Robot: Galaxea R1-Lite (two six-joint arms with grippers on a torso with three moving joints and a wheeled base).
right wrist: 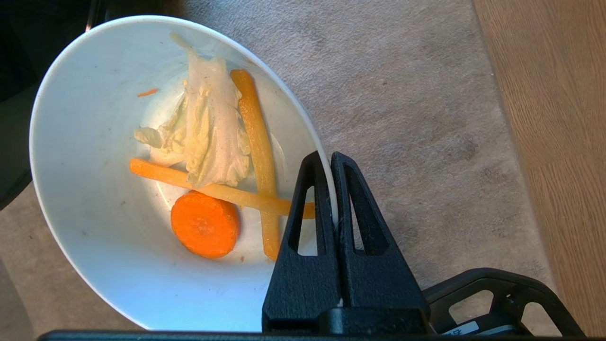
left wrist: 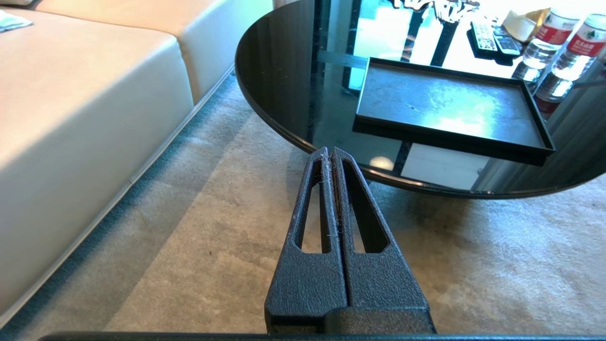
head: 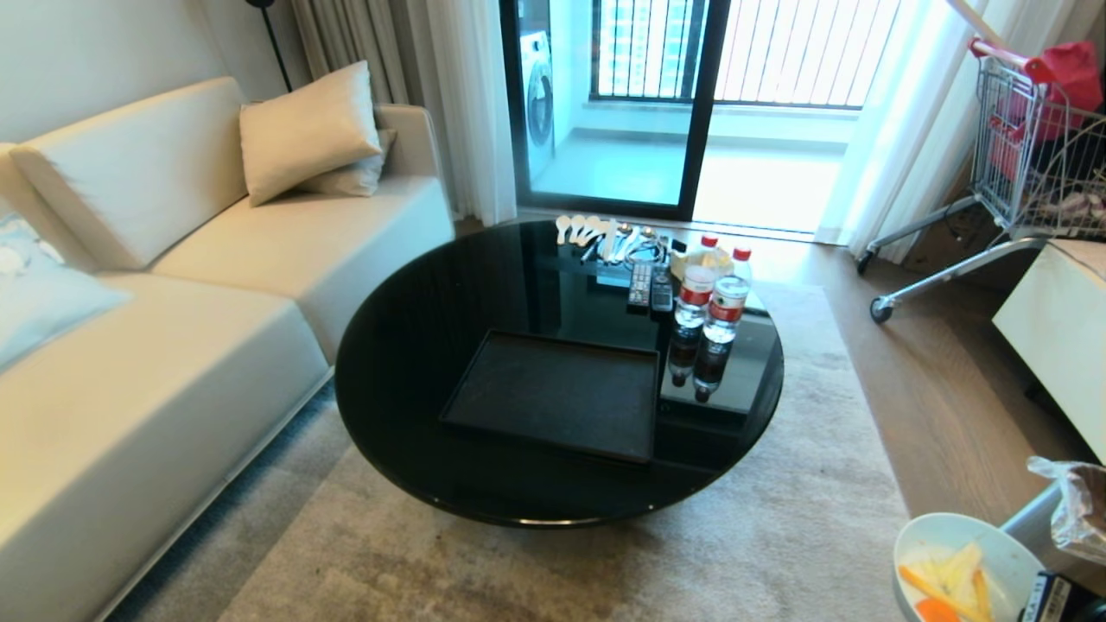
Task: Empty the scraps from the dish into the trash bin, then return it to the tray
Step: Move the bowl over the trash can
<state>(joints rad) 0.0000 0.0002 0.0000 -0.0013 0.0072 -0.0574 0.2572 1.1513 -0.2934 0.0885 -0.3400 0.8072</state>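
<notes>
Nubby grey carpet (right wrist: 416, 94) beneath glossy round dish (right wrist: 85, 199)

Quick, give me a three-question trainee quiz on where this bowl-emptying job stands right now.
1. True or false: the tray on the round black table has the dish resting on it.
2. Multiple choice: how does the right gripper hold the dish? A) open beneath it B) shut on its rim C) apart from it
3. Fill in: the scraps are in the ____.

Key:
1. False. The tray is bare; the dish is off the table, over the carpet beside the trash bin.
2. B. One finger is inside the rim, one outside.
3. Dish: carrot sticks, a carrot slice and a pale leaf.

The left gripper hangs shut over the carpet, idle.
</notes>
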